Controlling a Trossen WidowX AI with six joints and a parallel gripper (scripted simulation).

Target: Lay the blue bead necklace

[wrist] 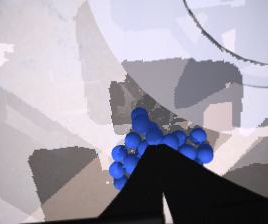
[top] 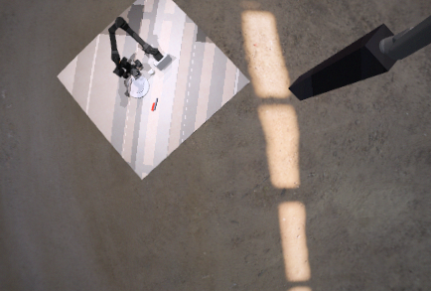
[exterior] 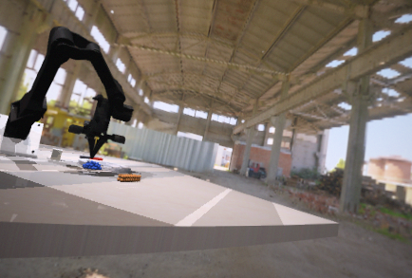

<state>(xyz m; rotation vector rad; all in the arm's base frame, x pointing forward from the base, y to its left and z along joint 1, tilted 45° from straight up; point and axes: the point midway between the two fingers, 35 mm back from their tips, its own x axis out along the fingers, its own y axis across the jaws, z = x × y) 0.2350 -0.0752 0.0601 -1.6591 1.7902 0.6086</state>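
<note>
The blue bead necklace lies bunched on the table, its beads spread to both sides of the fingertips. My gripper points down at the necklace. Its fingertips meet over the beads, and no bead shows between them; whether the strand is pinched is hidden. The round bead board is a pale disc just beyond the necklace, at the upper right of the wrist view, with part of its dark curved groove line showing. The necklace lies outside the groove, close to the board's edge.
An orange beaded piece lies nearer the exterior camera. A red and dark object lies beside the board. A small grey block stands near the arm's base. The table's edge runs along the front.
</note>
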